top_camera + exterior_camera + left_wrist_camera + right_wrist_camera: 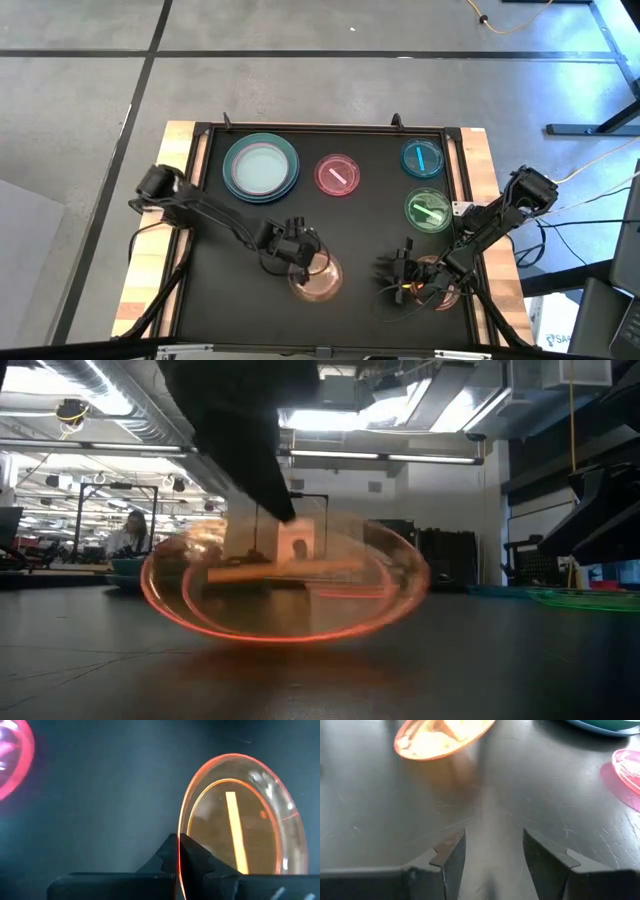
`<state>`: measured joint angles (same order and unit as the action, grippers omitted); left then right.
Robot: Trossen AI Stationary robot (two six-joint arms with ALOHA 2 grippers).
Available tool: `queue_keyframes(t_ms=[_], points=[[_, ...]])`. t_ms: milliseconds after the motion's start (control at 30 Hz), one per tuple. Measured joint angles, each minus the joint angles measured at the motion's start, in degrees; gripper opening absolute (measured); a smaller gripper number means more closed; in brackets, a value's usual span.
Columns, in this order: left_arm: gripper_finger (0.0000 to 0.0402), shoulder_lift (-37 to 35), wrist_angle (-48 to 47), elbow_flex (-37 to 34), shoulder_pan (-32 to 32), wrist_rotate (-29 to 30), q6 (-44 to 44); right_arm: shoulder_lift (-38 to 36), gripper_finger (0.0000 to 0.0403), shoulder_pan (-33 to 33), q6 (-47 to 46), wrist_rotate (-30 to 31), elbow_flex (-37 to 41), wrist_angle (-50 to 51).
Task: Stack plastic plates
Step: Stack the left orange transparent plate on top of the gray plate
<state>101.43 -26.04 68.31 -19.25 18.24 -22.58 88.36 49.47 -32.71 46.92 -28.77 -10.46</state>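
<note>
My left gripper [298, 250] is shut on a translucent orange dish with a bar mark [317, 277] near the table's front middle. The dish also shows in the low view [285, 580] and in the right wrist view [440, 737]. My right gripper [392, 272] is open and empty [494, 845], low over the mat to the right of the orange dish. A pale mint plate lies in the large teal and blue plates [261, 167] at the far left. A pink dish [337, 175], a cyan dish [422, 158] and a green dish [428, 211] lie flat on the mat. My left gripper pinches the orange dish's rim [178, 865] between its two fingers, one finger on each face of the wall. The fingers slant down from the table's left side. The dish is tilted up on edge [290, 635]; I cannot tell whether its lower rim touches the mat.
The black mat [360, 230] lies in a frame with wooden strips on the left [180, 160] and right [480, 160]. Bare mat lies between the two grippers and in the table's middle. A person sits far off in the room [130, 535].
</note>
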Motion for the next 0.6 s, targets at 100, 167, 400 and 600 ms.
queue_keyframes(t_ms=[100,167,400,600], points=[[0.0001,-4.3,-2.6,-1.7,0.6,2.1,0.9,0.0,0.0188,0.0,0.0,0.0,0.0,0.2],[0.0001,-8.2,-3.2,-4.6,1.6,3.0,1.1,0.0,0.0188,-0.5,0.1,0.0,0.0,0.5],[0.0,-24.0,-3.2,-17.0,8.3,8.1,-0.2,0.0,0.0188,-3.8,0.8,-0.9,0.0,1.8],[0.0,-36.1,-2.2,-24.2,16.6,19.2,0.6,0.0,0.0188,-8.6,4.3,-1.0,0.0,2.4]])
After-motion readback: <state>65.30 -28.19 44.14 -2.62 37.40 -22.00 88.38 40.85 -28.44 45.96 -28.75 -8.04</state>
